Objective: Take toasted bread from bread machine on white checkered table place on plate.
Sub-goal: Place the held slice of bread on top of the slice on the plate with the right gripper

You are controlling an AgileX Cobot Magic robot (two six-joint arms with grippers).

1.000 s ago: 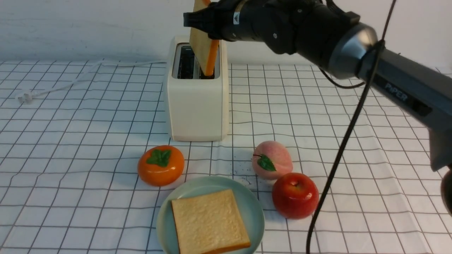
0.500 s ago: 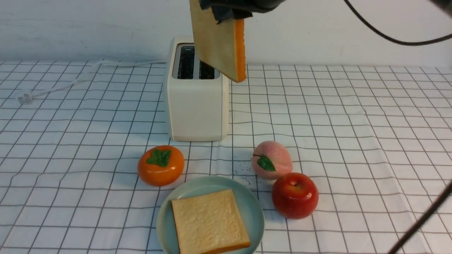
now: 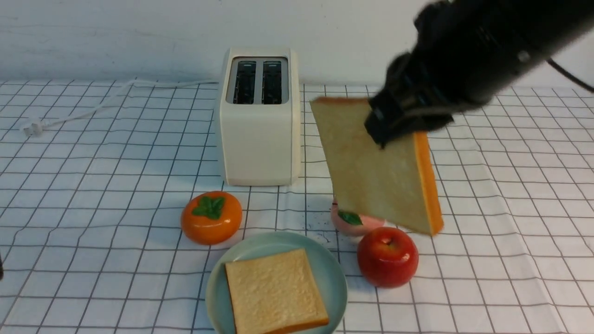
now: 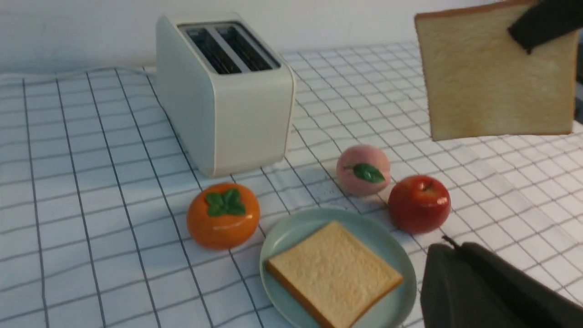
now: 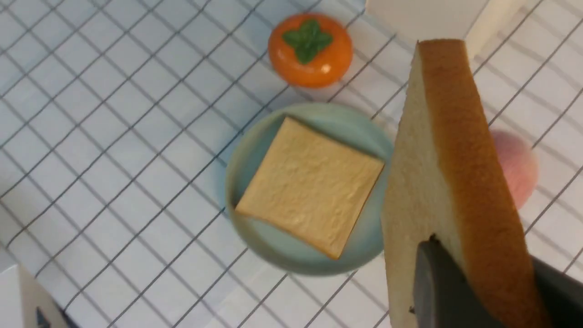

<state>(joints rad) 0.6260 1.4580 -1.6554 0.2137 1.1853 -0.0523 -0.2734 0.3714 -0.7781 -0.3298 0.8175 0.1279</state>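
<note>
Where the white checkered table comes nearest, its cloth lies slightly wrinkled under a thin dark grid. From the left wrist, the left pincer is a dark, blurred mass close to the lens, clenched shut. The plate is round, smooth and pale mint-green with a low raised rim. It holds the flat slice of toasted bread, square and thick, golden-tan with a pebbly face and darker orange-brown crust. Just right of the plate sits a glossy red apple. A shiny orange persimmon with a green leafy cap sits just beyond the plate's left side. Behind the apple is a matte pink peach, mostly hidden in the front view. Above and near these two fruits hangs the lifted slice, clear of the table and tilted on edge, porous face toward the camera, orange crust down its right side. The black right pincer grips its upper corner, one finger on each face. Farther back stands the bread machine, a boxy cream-white shell with rounded corners. Its two dark metal slots face up, showing only their inner grilles. A white cord trails leftward from it to a plug.
</note>
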